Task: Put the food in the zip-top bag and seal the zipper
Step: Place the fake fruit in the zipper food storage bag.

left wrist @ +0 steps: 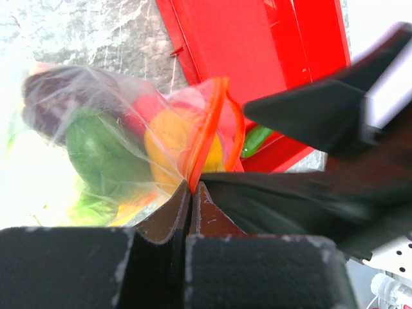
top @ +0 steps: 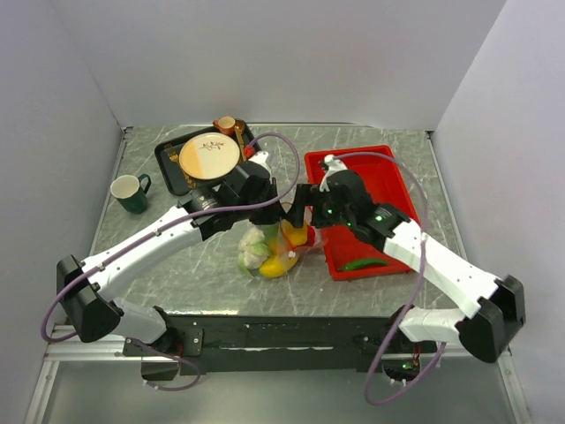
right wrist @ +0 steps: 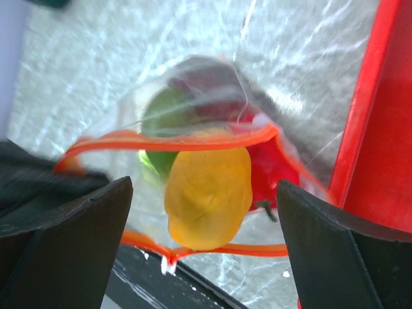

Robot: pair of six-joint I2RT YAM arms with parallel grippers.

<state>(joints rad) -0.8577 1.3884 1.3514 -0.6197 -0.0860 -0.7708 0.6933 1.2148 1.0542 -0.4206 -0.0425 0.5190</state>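
Left gripper (left wrist: pixel 190 193) fingers, pressed together, pinch the zipper (left wrist: pixel 207 122) at the mouth of the bag (left wrist: pixel 96 109). Right gripper (right wrist: pixel 205 209) stands spread wide, with the yellow mango (right wrist: pixel 207 183) in the open bag beyond its fingers.

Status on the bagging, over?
Left claw shut on zipper. Right claw open, mango beyond its fingers, in bag; unsealed. Chili on tray, not bagged.
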